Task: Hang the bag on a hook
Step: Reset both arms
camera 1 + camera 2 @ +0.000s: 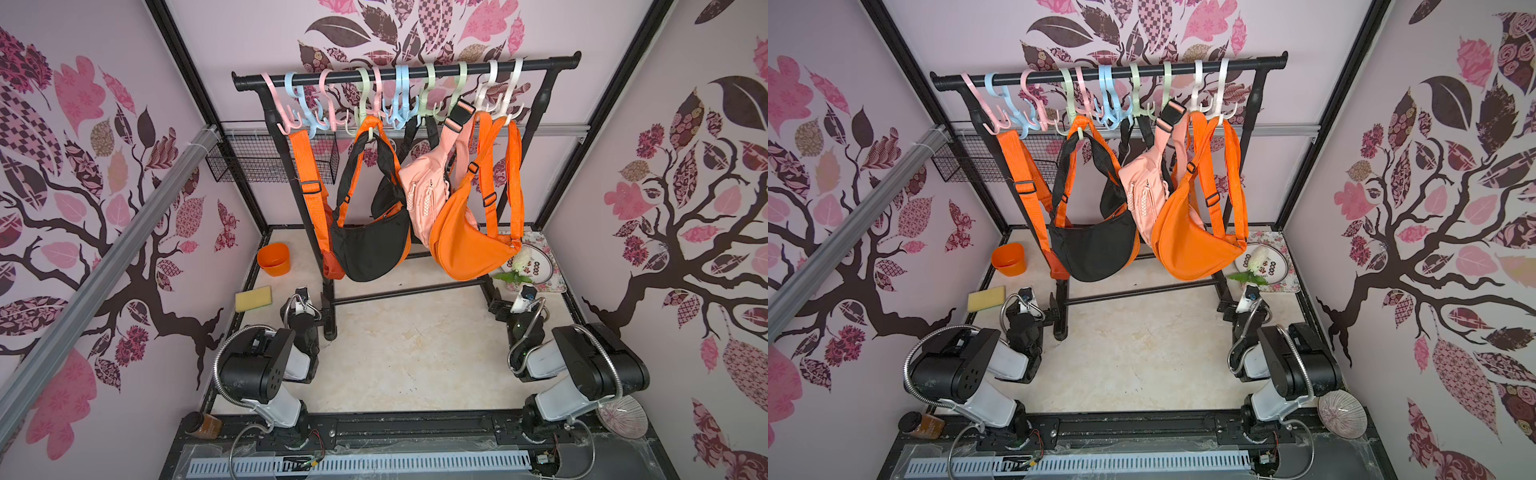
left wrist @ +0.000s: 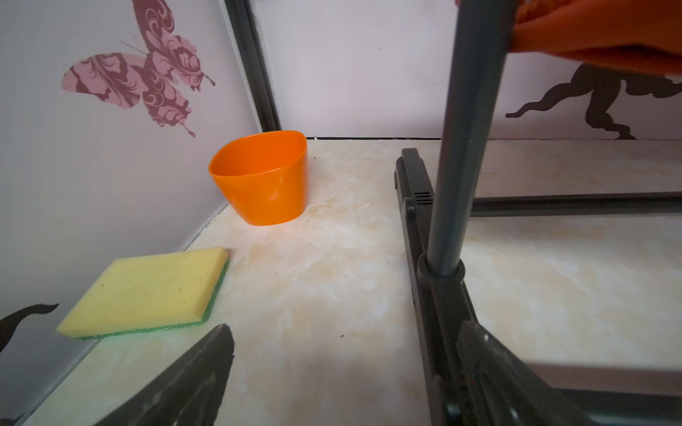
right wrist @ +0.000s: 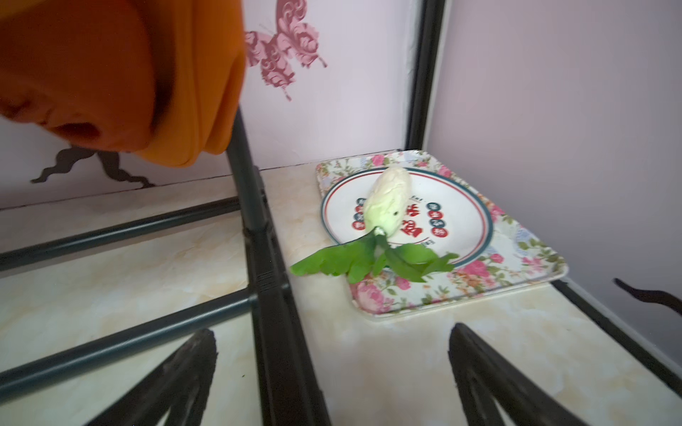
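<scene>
Black metal garment rack (image 1: 407, 68), standing on the marble-look table (image 1: 407, 349); row of pastel plastic hooks (image 1: 365, 95) on its top bar.
Bags, all hanging by their straps from the hooks:
- black-and-orange crescent fabric bag (image 1: 370, 249)
- pink fabric sling bag (image 1: 424, 195)
- orange crescent fabric bag (image 1: 465, 245), on the white hooks
- possibly a fourth orange bag, mostly hidden behind the black one

Left gripper (image 1: 1052, 311): low beside the rack's foot, jaws spread wide, empty.
Right gripper (image 3: 334, 330): low by the opposite foot, jaws spread wide, empty.
</scene>
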### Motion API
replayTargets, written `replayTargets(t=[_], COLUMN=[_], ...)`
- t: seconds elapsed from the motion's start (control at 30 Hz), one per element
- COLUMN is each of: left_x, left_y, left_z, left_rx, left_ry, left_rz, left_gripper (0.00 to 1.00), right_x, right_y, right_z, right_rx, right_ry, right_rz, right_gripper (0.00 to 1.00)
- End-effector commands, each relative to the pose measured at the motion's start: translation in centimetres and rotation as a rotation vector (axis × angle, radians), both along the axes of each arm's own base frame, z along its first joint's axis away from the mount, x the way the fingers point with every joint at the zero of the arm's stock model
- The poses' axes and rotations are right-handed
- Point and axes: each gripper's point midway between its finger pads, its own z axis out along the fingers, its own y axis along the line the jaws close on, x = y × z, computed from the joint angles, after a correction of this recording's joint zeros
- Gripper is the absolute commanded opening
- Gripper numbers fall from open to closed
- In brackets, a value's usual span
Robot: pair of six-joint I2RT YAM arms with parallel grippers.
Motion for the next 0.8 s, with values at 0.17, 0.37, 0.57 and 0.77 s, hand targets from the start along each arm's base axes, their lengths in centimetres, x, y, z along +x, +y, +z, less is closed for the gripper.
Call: replayTargets(t=[0.17,0.37,0.57,0.77], left_x=[3.3,4.4,4.4,4.5], left_y=[0.1,1.3,1.3,1.2], left_z=[0.4,-0.1,0.4,0.3], left_rx=[-0.029,-0.134,-0.133,-0.132], left_ry=[0.042,0.121,0.071,0.077], left_rz=[-0.058,-0.097,-0.095,-0.100], left_gripper=[0.98,0.97,0.98,0.97], right_x=[3.6,3.3,3.3,3.2], right_y=[0.3,-0.1,-0.2,-0.1], right_z=[-0.9,-0.4,-0.5,-0.5], right_rx=[0.025,0.061,0.063,0.063], right_ry=[0.094,0.077,0.082,0.083], right_rz=[0.040,0.071,0.069,0.070], right_gripper=[1.00,1.00,1.00,1.00])
